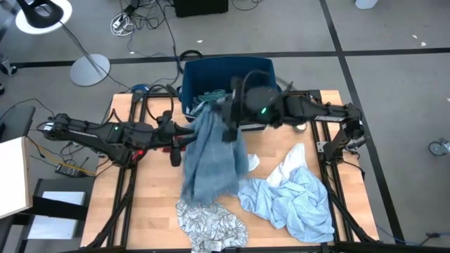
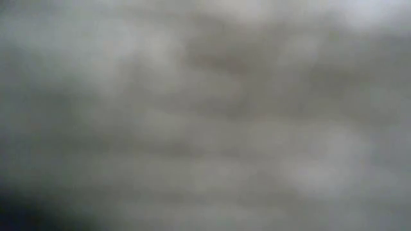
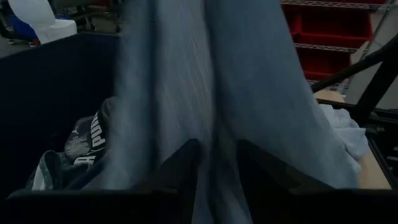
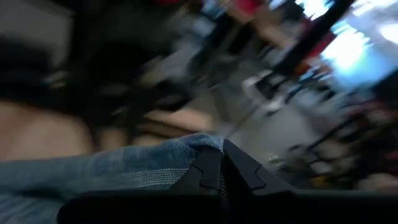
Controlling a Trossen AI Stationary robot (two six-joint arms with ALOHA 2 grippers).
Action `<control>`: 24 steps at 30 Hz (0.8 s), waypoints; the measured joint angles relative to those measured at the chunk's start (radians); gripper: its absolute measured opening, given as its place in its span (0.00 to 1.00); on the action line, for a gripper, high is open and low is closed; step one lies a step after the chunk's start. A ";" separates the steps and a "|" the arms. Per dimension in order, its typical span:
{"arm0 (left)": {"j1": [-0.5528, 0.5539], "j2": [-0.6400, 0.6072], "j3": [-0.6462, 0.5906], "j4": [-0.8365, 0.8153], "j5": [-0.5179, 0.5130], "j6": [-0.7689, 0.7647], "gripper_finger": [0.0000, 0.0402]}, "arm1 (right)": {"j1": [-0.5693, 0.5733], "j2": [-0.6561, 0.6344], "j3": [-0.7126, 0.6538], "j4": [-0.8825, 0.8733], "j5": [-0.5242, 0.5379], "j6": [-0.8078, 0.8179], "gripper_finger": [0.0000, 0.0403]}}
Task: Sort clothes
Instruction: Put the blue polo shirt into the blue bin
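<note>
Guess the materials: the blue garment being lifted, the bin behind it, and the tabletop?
Blue garment: thin woven fabric, maybe cotton or chambray; it hangs in soft folds with a fine weave, pinched by the right gripper. Bin: dark blue, smooth rigid walls, likely plastic. Table: pale wood look, probably plywood or laminate; matte, with faint grain.

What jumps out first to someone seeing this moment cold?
A big blue cloth hangs mid-table from the right gripper, shut on its top edge beside the dark blue bin. The left gripper reaches in at its side. A pale blue shirt and leaf-print cloth lie along the near edge.
</note>
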 joint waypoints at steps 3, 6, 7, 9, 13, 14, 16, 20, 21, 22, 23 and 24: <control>0.000 0.002 0.000 -0.002 0.019 0.000 0.29 | -0.043 0.000 0.078 0.081 0.015 -0.083 0.00; 0.000 0.005 0.000 -0.002 0.024 0.000 0.29 | -0.091 0.000 0.156 0.198 0.017 -0.154 0.00; 0.000 0.005 0.000 -0.002 0.024 0.000 0.29 | -0.109 0.000 0.177 0.248 0.017 -0.179 0.00; 0.000 0.005 0.000 0.000 0.024 0.000 0.29 | -0.150 0.000 0.213 0.357 0.017 -0.241 0.00; 0.000 0.005 0.000 -0.002 0.024 0.000 0.29 | -0.247 0.000 0.270 0.581 -0.010 -0.284 0.00; 0.000 0.005 0.000 -0.002 0.024 0.000 0.29 | -0.275 0.000 0.282 0.617 -0.028 -0.280 0.00; 0.000 0.005 0.000 -0.002 0.024 0.003 0.29 | -0.329 -0.001 0.302 0.662 -0.067 -0.251 0.00; 0.006 0.005 0.000 -0.001 0.023 0.030 0.29 | -0.430 -0.001 0.314 0.667 -0.133 -0.148 0.00; 0.010 0.005 0.000 -0.001 0.023 0.034 0.29 | -0.453 0.000 0.314 0.657 -0.150 -0.114 0.00; 0.014 0.005 0.000 -0.001 0.023 0.039 0.29 | -0.474 0.000 0.314 0.639 -0.171 -0.079 0.00; 0.018 0.005 0.000 -0.001 0.023 0.045 0.29 | -0.492 0.001 0.312 0.624 -0.200 -0.039 0.00; 0.022 0.005 0.000 -0.002 0.022 0.046 0.29 | -0.507 0.008 0.307 0.623 -0.235 0.007 0.00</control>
